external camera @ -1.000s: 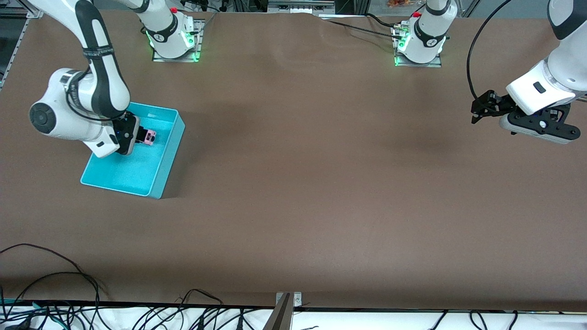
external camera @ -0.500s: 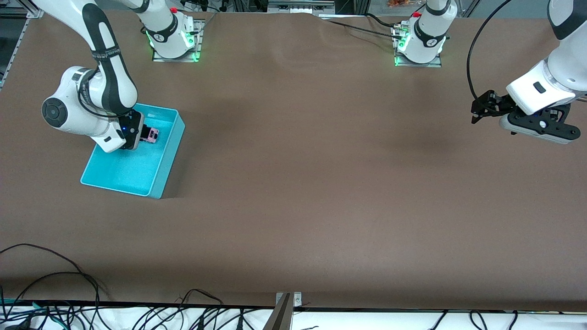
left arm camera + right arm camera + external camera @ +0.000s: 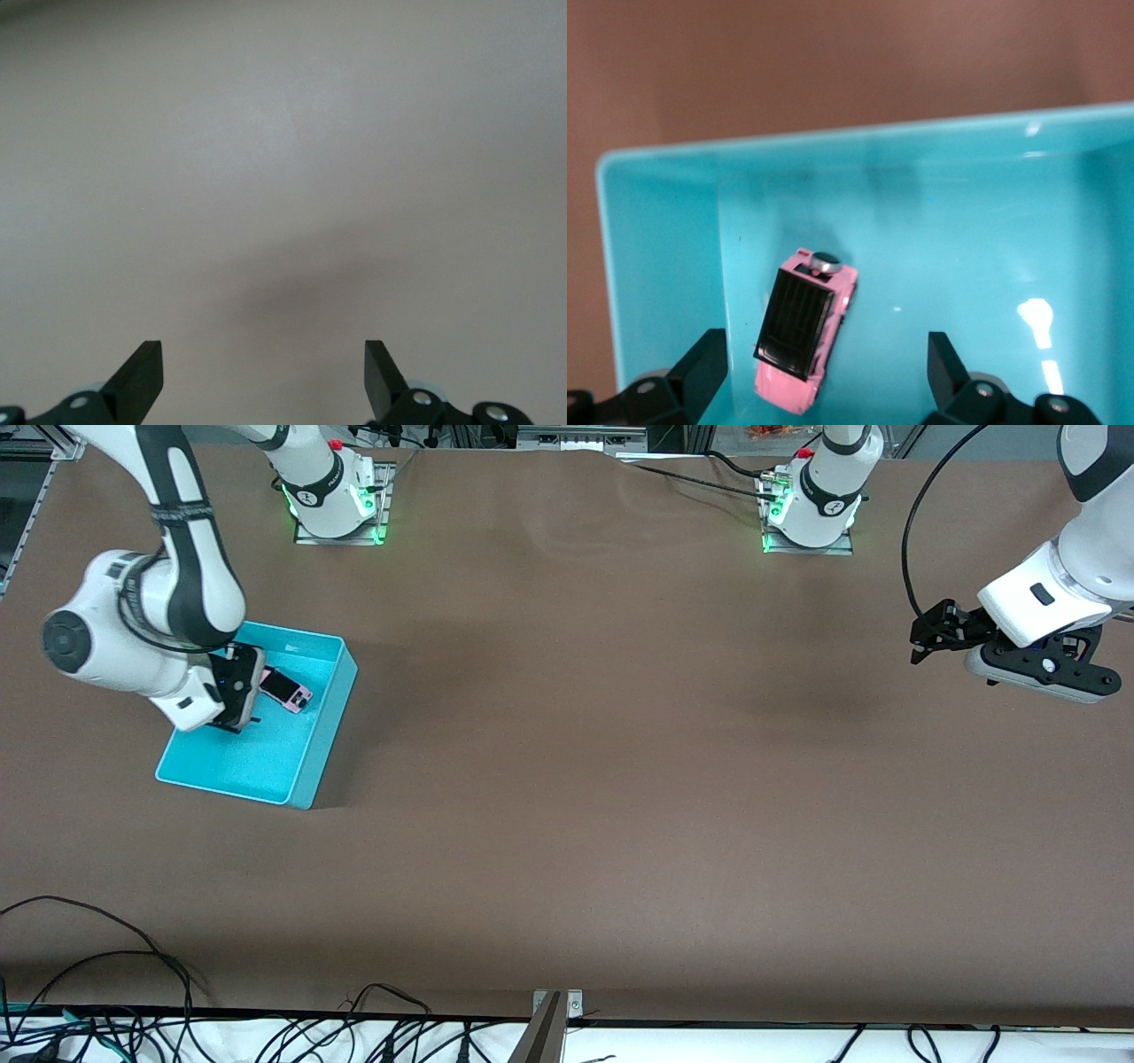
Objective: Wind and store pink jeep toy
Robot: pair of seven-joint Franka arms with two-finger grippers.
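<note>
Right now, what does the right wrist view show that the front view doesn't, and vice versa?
Only the right wrist view: the right gripper's spread fingers with nothing between them, and the jeep's black ribbed roof from straight above.

Only the front view: both arms, the left gripper waiting over bare table at its own end, and the cables along the table's near edge.

Both: the jeep lying loose on the floor of the bin, toward its farther end.

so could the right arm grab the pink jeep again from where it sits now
Probably yes: the right gripper hangs open right over the pink jeep toy, lying free in the turquoise bin, with nothing covering it.
</note>
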